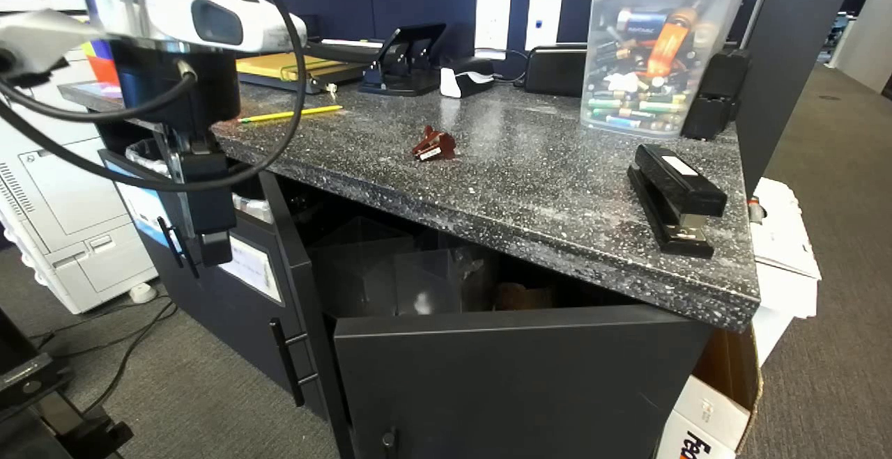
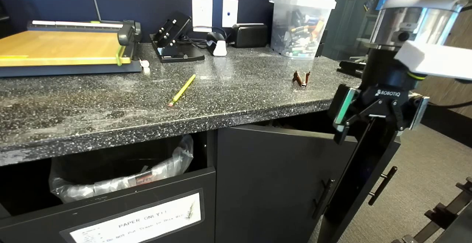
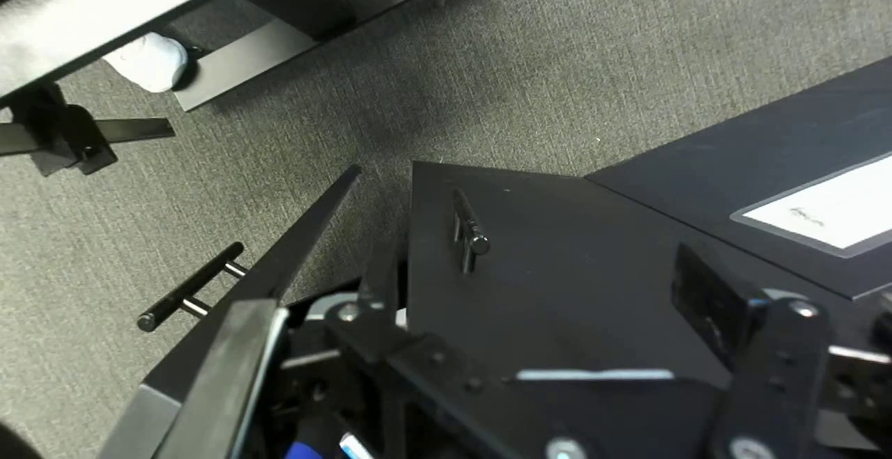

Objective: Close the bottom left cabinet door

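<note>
The left cabinet door, a flat dark grey panel with a black bar handle, stands partly open in both exterior views (image 1: 312, 306) (image 2: 265, 180) and in the wrist view (image 3: 571, 236). No label shows on it; a white paper label (image 2: 136, 221) lies on the bin panel beside it. My gripper points down near the door's free edge, about countertop height, in both exterior views (image 1: 216, 246) (image 2: 378, 128). Its fingers are spread with nothing between them. In the wrist view the fingers (image 3: 547, 285) straddle the door's face. I cannot tell whether they touch it.
The wide plain right cabinet door (image 1: 523, 382) also stands open, its handle (image 3: 191, 292) pointing outward. The speckled countertop (image 1: 488, 194) overhangs both doors and carries a stapler (image 1: 676, 201), staple remover (image 1: 433, 145), pencil (image 2: 182, 90) and battery bucket (image 2: 300, 25). A lined bin sits behind the labelled panel.
</note>
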{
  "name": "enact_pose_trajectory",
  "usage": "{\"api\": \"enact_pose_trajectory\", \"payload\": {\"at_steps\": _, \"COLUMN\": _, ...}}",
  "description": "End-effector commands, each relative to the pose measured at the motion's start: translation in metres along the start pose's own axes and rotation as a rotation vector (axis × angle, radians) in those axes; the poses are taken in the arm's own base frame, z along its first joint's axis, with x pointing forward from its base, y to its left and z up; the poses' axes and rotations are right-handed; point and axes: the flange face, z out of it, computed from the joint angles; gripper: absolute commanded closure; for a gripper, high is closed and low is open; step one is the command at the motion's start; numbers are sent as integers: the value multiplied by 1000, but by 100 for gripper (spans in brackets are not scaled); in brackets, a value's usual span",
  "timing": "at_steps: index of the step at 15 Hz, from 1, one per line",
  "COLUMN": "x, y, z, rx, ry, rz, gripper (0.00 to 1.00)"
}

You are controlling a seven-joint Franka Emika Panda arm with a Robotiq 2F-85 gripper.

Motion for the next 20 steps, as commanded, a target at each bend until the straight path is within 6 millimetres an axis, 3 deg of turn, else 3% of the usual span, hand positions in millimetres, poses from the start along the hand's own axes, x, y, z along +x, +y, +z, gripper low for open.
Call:
{"api": "enact_pose_trajectory", "payload": {"at_steps": 1, "x": 26, "y": -23, "z": 17, "rx": -14, "ry": 52, "rz": 43, "gripper": 0}}
{"api": "enact_pose_trajectory", "payload": {"at_steps": 5, "x": 51, "y": -39, "z": 36, "rx": -32, "ry": 89, "rz": 86, "gripper": 0}}
{"api": "enact_pose_trajectory", "payload": {"at_steps": 10, "x": 73, "y": -50, "z": 44, "rx": -42, "ry": 140, "rz": 116, "gripper": 0}}
{"api": "enact_pose_trajectory", "payload": {"at_steps": 17, "x": 75, "y": -58, "z": 42, "rx": -11, "ry": 325, "rz": 73, "gripper": 0}}
{"api": "enact_pose_trajectory", "payload": {"at_steps": 20, "x": 69, "y": -55, "z": 44, "rx": -19, "ry": 325, "rz": 63, "gripper": 0}}
